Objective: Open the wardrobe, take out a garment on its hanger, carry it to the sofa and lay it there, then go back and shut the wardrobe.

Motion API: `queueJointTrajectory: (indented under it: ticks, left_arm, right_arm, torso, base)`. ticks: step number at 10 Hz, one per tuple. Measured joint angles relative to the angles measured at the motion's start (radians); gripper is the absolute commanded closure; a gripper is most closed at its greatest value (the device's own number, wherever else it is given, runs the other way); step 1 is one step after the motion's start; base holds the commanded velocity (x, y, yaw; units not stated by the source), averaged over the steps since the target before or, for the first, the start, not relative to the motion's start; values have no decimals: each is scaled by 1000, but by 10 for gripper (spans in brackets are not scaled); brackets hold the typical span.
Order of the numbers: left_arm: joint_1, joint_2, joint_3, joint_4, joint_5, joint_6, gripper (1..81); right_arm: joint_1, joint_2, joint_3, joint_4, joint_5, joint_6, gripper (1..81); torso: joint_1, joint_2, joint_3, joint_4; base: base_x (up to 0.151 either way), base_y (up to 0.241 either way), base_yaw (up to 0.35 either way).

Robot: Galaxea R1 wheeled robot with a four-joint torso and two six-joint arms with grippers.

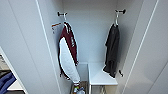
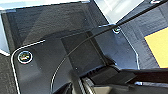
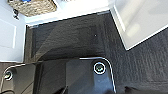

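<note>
The wardrobe (image 1: 90,45) stands open, both white doors swung outward, and inside it the black garment (image 1: 112,50) hangs limp on its pale hanger (image 1: 116,20) from a dark peg at the wardrobe's upper right, its hem just above a white shelf (image 1: 98,75) in the wardrobe's lower right. A dark red and white garment (image 1: 68,53) hangs from a second peg at the wardrobe's upper left, above a woven basket (image 3: 32,7) on the wardrobe floor. Dark carpet (image 3: 75,37) lies in front of the wardrobe; whether either gripper is spread or pressed together cannot be told.
</note>
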Motion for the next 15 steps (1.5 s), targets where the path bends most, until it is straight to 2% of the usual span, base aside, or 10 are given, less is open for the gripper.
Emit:
queueJointTrajectory:
  ticks: [4,7,9,11,12,13,14,15]
  left_arm:
    - [3,0,0,-58,0,0,10]
    - [3,0,0,-94,9,-8,10]
    - [7,-1,0,-99,10,-10,10]
    - [28,-1,0,-128,13,-19,10]
    - [49,0,0,-187,25,-18,10]
    - [65,0,0,-260,24,-6,10]
    - [73,0,0,-335,29,63,10]
    - [73,3,0,-433,47,175,10]
  right_arm:
    - [-147,17,11,2,-1,0,10]
    - [-163,53,11,12,6,10,10]
    - [-181,39,11,13,7,11,10]
    - [-183,43,12,-26,7,19,10]
    - [-180,50,12,-59,3,55,10]
    - [-179,52,12,-123,-15,126,10]
    - [-180,51,10,-227,-27,231,10]
    - [-184,51,8,-340,-36,354,10]
  torso:
    - [0,0,0,0]
    - [0,0,0,0]
    - [0,0,0,0]
    - [0,0,0,0]
    - [0,0,0,0]
    - [0,0,1,0]
    - [0,0,1,0]
    - [0,0,1,0]
  base:
    - [0,0,0]
    - [0,0,0]
    - [0,0,0]
    - [0,0,0]
    - [0,0,0]
    - [0,0,0]
    - [0,0,0]
    - [0,0,0]
